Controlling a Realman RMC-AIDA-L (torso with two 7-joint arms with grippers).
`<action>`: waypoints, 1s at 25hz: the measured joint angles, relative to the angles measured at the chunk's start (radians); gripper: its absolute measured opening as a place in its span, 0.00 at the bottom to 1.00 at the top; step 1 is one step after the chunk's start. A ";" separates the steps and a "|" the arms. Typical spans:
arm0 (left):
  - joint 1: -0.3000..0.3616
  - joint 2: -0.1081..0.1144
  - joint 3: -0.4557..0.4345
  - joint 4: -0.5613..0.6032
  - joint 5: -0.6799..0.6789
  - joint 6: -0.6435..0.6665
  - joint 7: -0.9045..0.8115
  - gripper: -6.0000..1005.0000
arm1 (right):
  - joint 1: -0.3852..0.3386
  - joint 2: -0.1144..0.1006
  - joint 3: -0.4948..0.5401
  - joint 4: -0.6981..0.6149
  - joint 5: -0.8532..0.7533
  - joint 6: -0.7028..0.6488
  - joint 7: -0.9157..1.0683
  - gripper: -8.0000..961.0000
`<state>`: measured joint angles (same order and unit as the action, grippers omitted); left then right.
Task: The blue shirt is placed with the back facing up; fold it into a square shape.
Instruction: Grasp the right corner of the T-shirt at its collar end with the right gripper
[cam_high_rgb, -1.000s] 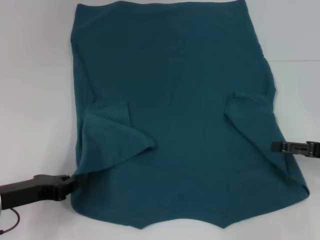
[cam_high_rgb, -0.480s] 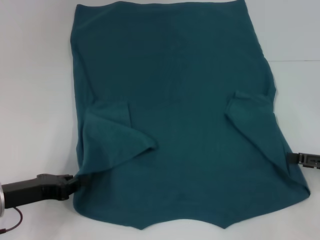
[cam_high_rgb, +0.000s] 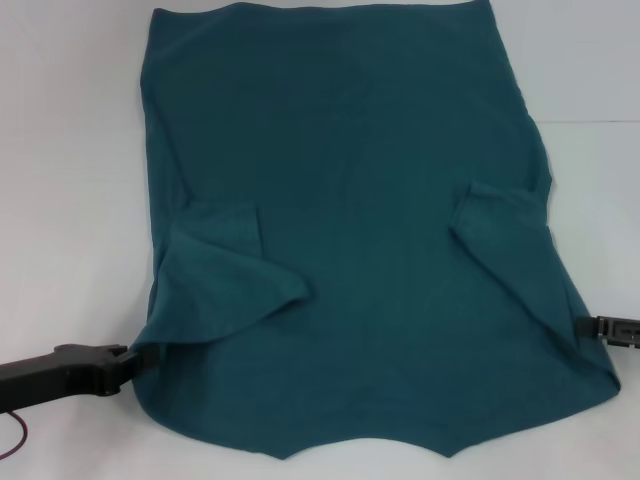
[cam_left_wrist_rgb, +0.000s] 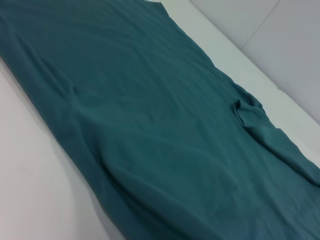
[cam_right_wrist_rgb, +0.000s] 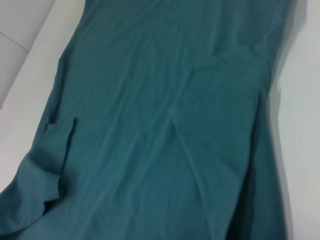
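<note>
The blue shirt (cam_high_rgb: 370, 150) lies spread flat on the white table, and it also fills the left wrist view (cam_left_wrist_rgb: 150, 125) and the right wrist view (cam_right_wrist_rgb: 165, 125). Both sleeves are folded inward, the left sleeve (cam_high_rgb: 225, 285) and the right sleeve (cam_high_rgb: 500, 225). My left gripper (cam_high_rgb: 128, 360) is at the shirt's lower left edge, shut on the fabric there, which is drawn out toward it. Low at the shirt's right edge, my right gripper (cam_high_rgb: 585, 324) just reaches the cloth.
The white table (cam_high_rgb: 70, 150) shows bare on both sides of the shirt. A red cable (cam_high_rgb: 12, 445) hangs under the left arm at the lower left corner. A seam in the table surface (cam_high_rgb: 595, 122) runs off to the right.
My left gripper has moved only slightly left, and the shirt's lower left edge has followed it very slightly outward. The right gripper has drawn back to the right, out to the shirt's edge.
</note>
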<state>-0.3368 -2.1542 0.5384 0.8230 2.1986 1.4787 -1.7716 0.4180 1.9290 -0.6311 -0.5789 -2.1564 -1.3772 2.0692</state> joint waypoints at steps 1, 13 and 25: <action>0.000 0.000 0.000 0.000 0.000 0.000 0.001 0.02 | 0.001 0.001 -0.002 0.003 0.000 0.000 0.000 0.96; 0.000 0.000 0.000 -0.004 0.001 -0.007 0.004 0.02 | 0.016 0.019 -0.017 0.008 -0.032 -0.032 0.004 0.96; 0.001 0.000 0.000 -0.007 0.001 -0.008 0.006 0.02 | 0.054 0.037 -0.027 0.009 -0.064 -0.118 0.003 0.96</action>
<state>-0.3359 -2.1537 0.5384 0.8157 2.1997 1.4709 -1.7656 0.4715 1.9662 -0.6584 -0.5700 -2.2200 -1.4953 2.0722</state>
